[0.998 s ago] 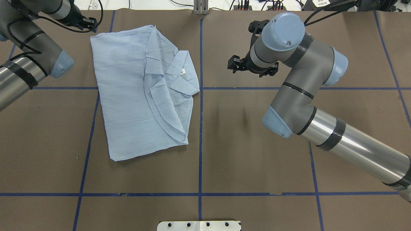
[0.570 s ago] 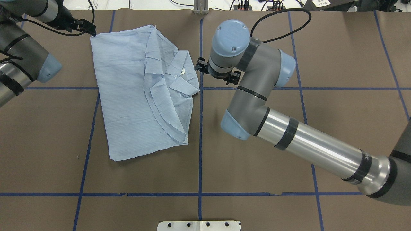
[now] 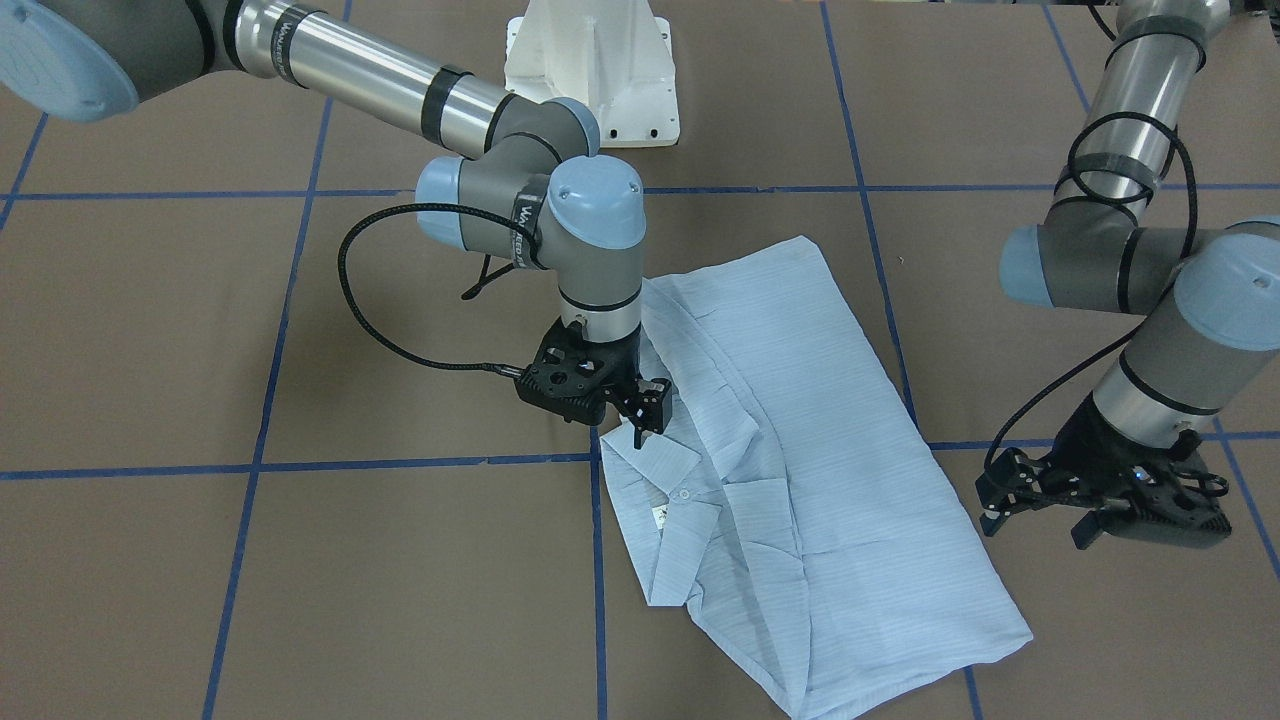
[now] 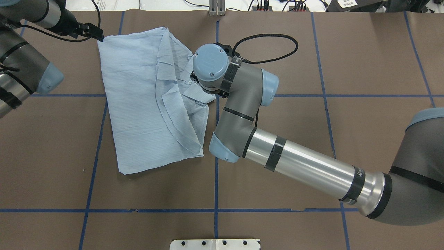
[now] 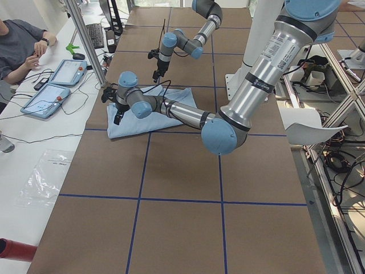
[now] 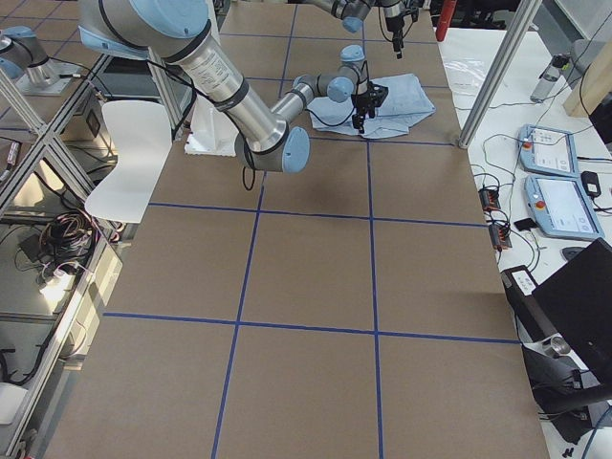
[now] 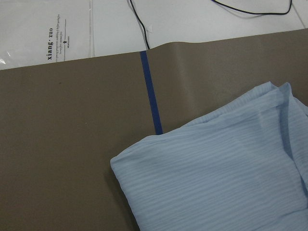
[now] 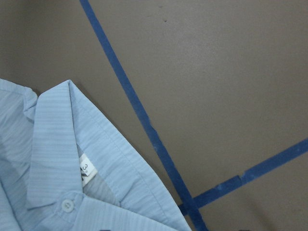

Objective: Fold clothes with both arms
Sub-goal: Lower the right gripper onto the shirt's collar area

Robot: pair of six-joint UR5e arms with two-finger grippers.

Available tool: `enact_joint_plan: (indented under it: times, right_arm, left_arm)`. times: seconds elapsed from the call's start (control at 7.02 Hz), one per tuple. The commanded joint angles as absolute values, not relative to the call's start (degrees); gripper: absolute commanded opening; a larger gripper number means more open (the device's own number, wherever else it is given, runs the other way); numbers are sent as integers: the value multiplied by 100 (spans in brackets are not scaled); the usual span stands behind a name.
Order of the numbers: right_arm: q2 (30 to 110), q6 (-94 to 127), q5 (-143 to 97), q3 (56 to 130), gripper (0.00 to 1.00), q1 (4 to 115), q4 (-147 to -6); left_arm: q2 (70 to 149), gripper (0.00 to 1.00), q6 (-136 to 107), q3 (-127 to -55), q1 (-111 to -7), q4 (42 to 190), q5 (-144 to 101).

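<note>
The pale-blue shirt (image 4: 138, 104) lies folded on the brown table, left of centre, and also shows in the front view (image 3: 820, 450). Its collar and white neck label (image 8: 85, 172) are at its right edge. My right gripper (image 3: 642, 412) hangs just over the collar's edge (image 3: 650, 465) with its jaws apart and empty; in the overhead view its wrist (image 4: 210, 66) hides it. My left gripper (image 4: 94, 33) is open and empty beside the shirt's far left corner (image 7: 120, 161), apart from the cloth.
The table cover has blue tape lines (image 4: 216, 156). The white pedestal base (image 3: 590, 70) stands at the near edge. An operator (image 5: 23, 45) and teach pendants (image 5: 51, 97) are beyond the far edge. Cables (image 4: 267, 41) loop near the right wrist.
My right arm has swung left from the table's right half to over the shirt's collar. My left gripper has shifted slightly at the far left corner. The shirt has not moved.
</note>
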State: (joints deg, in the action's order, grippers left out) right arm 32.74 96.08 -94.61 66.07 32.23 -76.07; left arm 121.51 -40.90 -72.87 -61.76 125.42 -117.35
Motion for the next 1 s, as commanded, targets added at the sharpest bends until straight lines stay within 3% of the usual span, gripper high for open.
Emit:
enact_joint_plan:
  times: [0.0,0.57,0.86]
  right_arm:
    - [3164,9712,-9308,6399,89,3182,-7418]
    - [3164,9791,-9062,5977,85,2997,-6935]
    - [3173,9809,-9062,5968,71,2962,-6935]
  left_arm:
    - [12146,100,-4104,-7295,-6170,12542,-11733]
    - [12146,100,-4104,-7286,-6161,12542,-11733]
    - [12146,100,-4104,-7286,-6161,12542,-11733]
